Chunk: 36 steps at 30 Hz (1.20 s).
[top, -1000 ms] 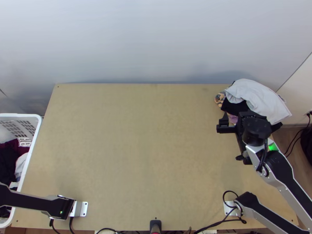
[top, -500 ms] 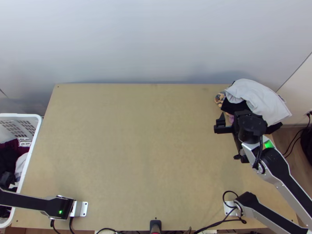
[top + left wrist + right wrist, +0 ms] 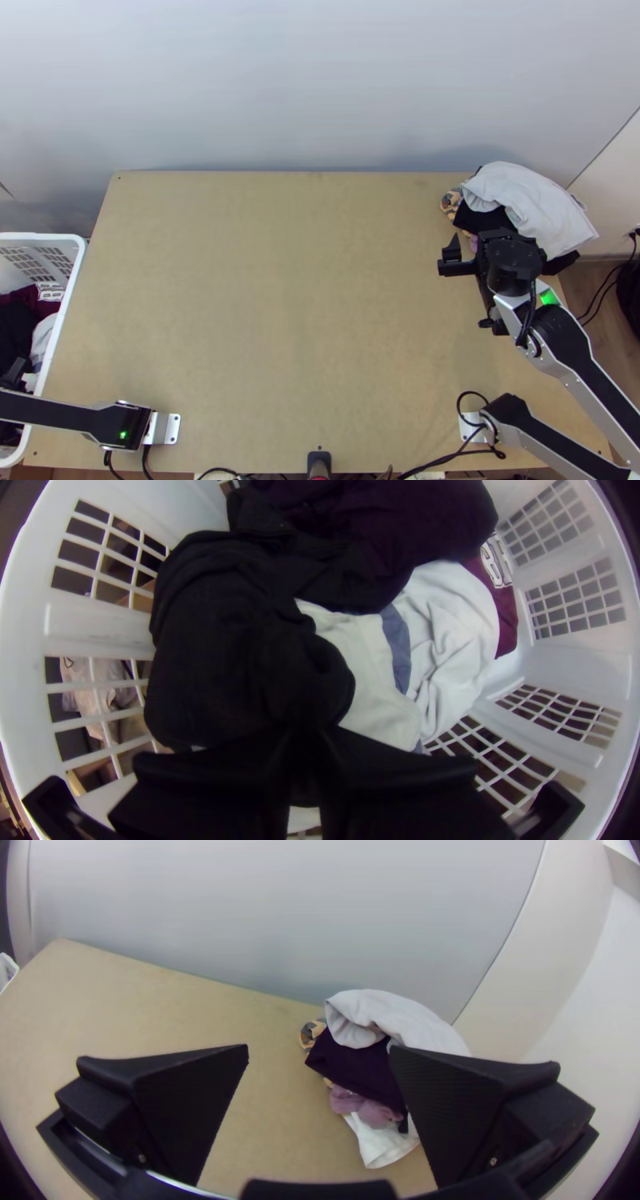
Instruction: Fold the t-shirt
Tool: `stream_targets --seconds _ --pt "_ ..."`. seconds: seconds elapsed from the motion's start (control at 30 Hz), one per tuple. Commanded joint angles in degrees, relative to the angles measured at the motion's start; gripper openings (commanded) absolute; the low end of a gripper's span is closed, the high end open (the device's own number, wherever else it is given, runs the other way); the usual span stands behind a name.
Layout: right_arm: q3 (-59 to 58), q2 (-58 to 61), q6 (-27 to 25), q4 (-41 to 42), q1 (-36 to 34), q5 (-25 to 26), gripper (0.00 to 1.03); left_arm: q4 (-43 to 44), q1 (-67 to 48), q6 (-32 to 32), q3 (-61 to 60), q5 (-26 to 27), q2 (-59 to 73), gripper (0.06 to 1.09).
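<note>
My left gripper [image 3: 14, 373] is inside the white laundry basket at the table's left. In the left wrist view, the fingers of my left gripper [image 3: 303, 737] are closed together on part of a bunched black cloth [image 3: 247, 640]; whether it is a t-shirt cannot be told. The same view has a white cloth [image 3: 373, 673] with a blue-grey stripe beside the black one. My right gripper [image 3: 470, 244] is over the table's right side, near the clothes pile. Seen from its wrist, my right gripper [image 3: 320, 1052] stands open with nothing between its fingers.
The basket [image 3: 68, 300] also holds dark purple cloth [image 3: 413, 520] and maroon cloth [image 3: 503, 607]. A pile of clothes with a light grey piece [image 3: 524, 200] on top lies at the table's far right corner. Bare tabletop [image 3: 296, 296] spans the middle; a wall stands behind.
My left gripper has come into sight above the basket's clothes in the top view. The right arm has shifted slightly left, its gripper still beside the pile.
</note>
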Motion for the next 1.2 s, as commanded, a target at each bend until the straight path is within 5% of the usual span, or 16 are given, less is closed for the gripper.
stream_targets --seconds 0.0,0.8,1.17 --pt "0.26 0.08 -0.29 0.81 0.16 0.05 0.98 0.42 -0.19 -0.36 0.15 4.39 -3.91 0.10" --pt "4.21 0.43 -0.37 1.87 -0.54 0.05 0.98 -27.62 -15.48 -9.94 32.75 14.84 -33.80 0.10" --pt "5.27 -0.63 -0.55 1.43 -2.04 0.05 0.98 -34.65 -40.80 -10.73 39.96 15.37 -48.47 0.10"
